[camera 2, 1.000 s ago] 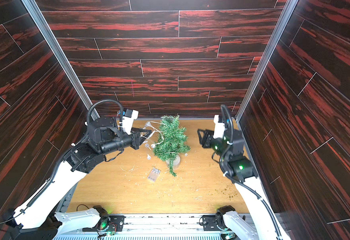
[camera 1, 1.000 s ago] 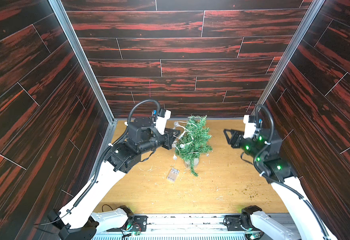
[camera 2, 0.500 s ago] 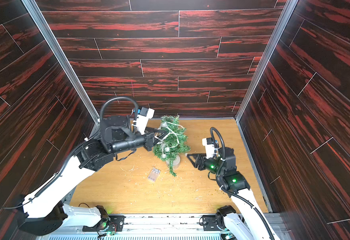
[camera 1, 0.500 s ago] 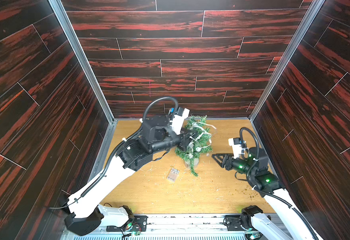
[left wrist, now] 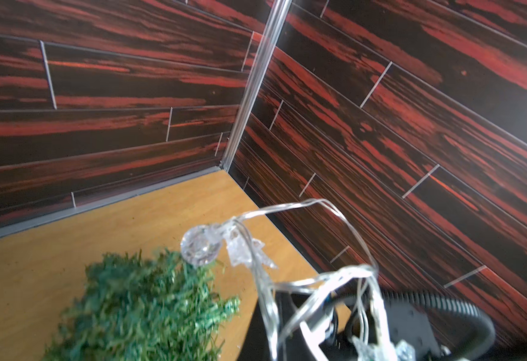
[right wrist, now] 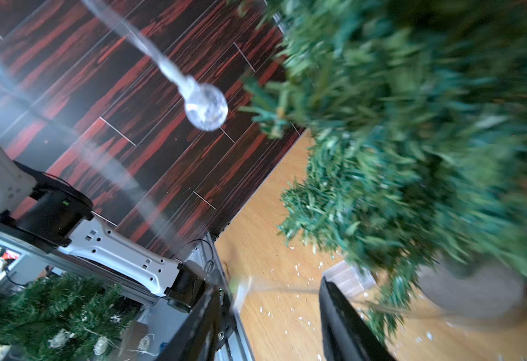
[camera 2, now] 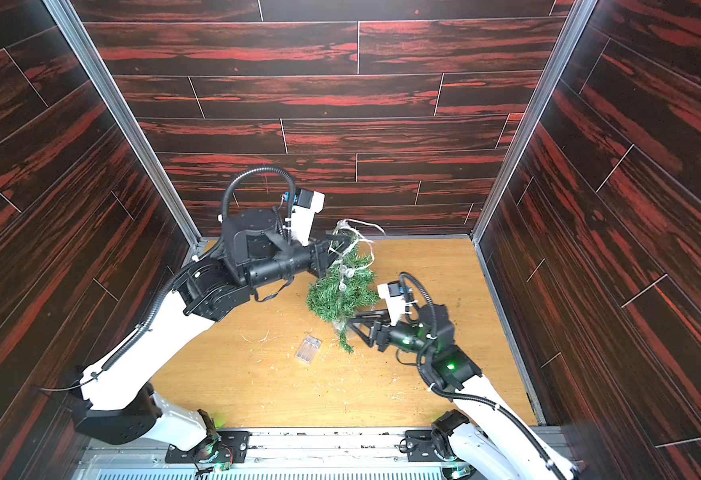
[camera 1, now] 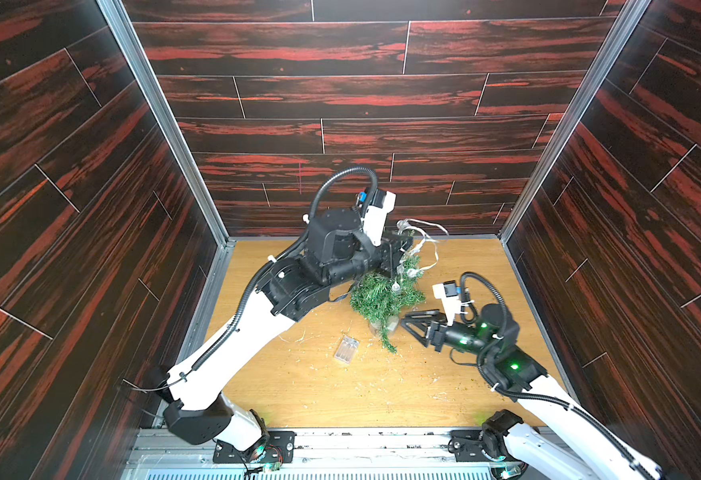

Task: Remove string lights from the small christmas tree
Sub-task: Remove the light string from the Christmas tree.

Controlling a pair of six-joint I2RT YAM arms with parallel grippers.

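The left arm [camera 1: 253,320] reaches high across the counter [camera 1: 298,399] to the top of the small christmas tree [camera 1: 380,297], its wrist about level. The left jaws are pressed together on a bunch of the string lights [camera 1: 423,235]. The wire loops above the tip and trails down through the branches, with bulbs hanging from it. The right arm [camera 1: 502,336] lies lower, forearm nearly flat. The right jaws are spread in front of the tree, well above its pale base [right wrist: 471,290], and hold nothing. The clear battery box [camera 1: 346,350] rests on the counter near the drooping branch [camera 1: 388,345], among pale needle scraps.
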